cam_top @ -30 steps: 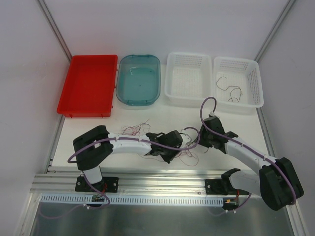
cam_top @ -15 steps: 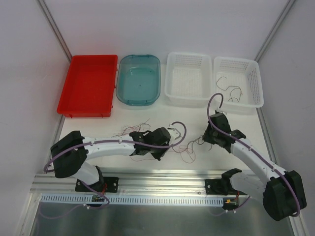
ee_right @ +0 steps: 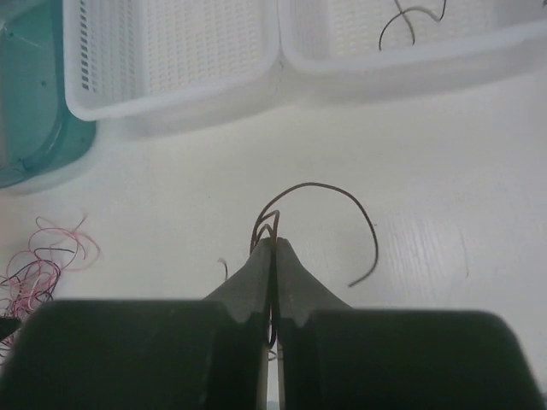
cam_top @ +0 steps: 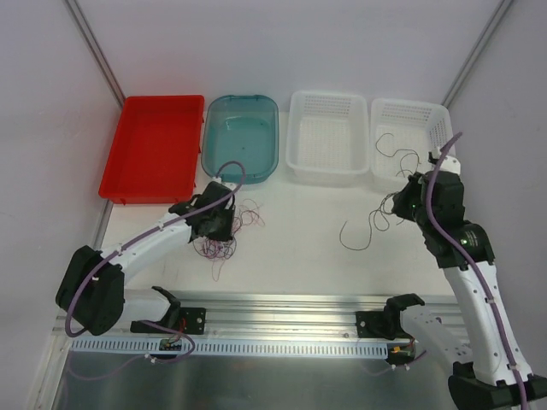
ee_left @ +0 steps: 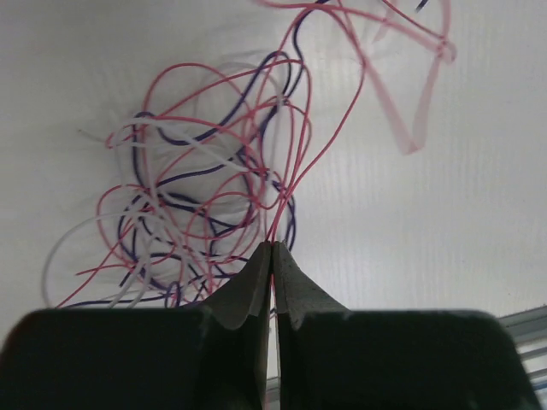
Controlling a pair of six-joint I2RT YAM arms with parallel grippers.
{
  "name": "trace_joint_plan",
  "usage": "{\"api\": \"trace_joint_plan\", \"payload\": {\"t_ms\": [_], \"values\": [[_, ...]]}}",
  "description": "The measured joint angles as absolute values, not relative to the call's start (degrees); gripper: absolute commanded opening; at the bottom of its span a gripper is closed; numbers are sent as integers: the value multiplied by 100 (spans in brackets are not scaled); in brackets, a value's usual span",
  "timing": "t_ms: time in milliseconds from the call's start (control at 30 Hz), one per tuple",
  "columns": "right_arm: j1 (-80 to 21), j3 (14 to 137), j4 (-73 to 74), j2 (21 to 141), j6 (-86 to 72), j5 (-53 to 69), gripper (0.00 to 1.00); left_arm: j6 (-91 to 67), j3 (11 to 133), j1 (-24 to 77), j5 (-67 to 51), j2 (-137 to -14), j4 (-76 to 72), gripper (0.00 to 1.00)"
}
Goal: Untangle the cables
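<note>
The cables form a small clump of red-pink, white and dark strands on the white table, left of centre. In the left wrist view the clump spreads just beyond my left gripper, which is shut on a red-pink strand. From above, the left gripper sits at the clump's edge. My right gripper is raised at the right, shut on a single dark brown cable that hangs apart from the clump. In the right wrist view this brown cable arcs out of the right gripper.
Along the back stand a red tray, a teal tray, a white mesh basket and a second white basket holding a few dark strands. A metal rail runs along the near edge.
The left arm has swung left and back, dragging the clump with it. The right gripper has shut on the brown cable and moved up and right, pulling it free of the clump.
</note>
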State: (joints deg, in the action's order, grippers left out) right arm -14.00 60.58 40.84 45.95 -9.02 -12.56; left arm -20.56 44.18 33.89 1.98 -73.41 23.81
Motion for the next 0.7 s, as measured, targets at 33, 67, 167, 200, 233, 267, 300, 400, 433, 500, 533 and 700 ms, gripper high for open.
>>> {"api": "trace_joint_plan", "payload": {"t_ms": [33, 67, 167, 200, 233, 267, 300, 400, 433, 500, 533, 700], "values": [[-1330, 6278, 4191, 4571, -803, -1251, 1, -2108, 4425, 3168, 187, -7323, 2467, 0], [-1275, 6479, 4261, 4550, -716, -1229, 1, -2161, 4436, 2995, 158, -7310, 2543, 0], [-1179, 6958, 4447, 4539, -473, -972, 1, -2222, 4567, 2714, 47, -7308, 2753, 0], [-1168, 7054, 4462, 4539, -419, -862, 1, -2228, 4624, 2694, 21, -7308, 2792, 0], [-1162, 7168, 4501, 4550, -357, -701, 1, -2233, 4707, 2694, -3, -7314, 2836, 0], [-1160, 7251, 4523, 4571, -309, -519, 1, -2233, 4786, 2694, -23, -7328, 2856, 0], [-1160, 7306, 4539, 4598, -270, -333, 1, -2233, 4869, 2694, -69, -7354, 2869, 0], [-1155, 7321, 4567, 4700, -117, 290, 5, -2233, 5024, 2694, -178, -7472, 2871, 0], [-1155, 7288, 4556, 4766, -69, 554, 5, -2235, 5039, 2694, -250, -7505, 2871, 4], [-1155, 7041, 4436, 4884, -12, 1135, 5, -2231, 5039, 2694, -333, -7533, 2906, 8], [-1155, 6849, 4348, 4943, -3, 1343, 5, -2228, 5039, 2694, -405, -7533, 2926, 12], [-1164, 5669, 3898, 5509, -8, 1925, 5, -2145, 5116, 2694, -620, -7363, 2998, 29]]}}
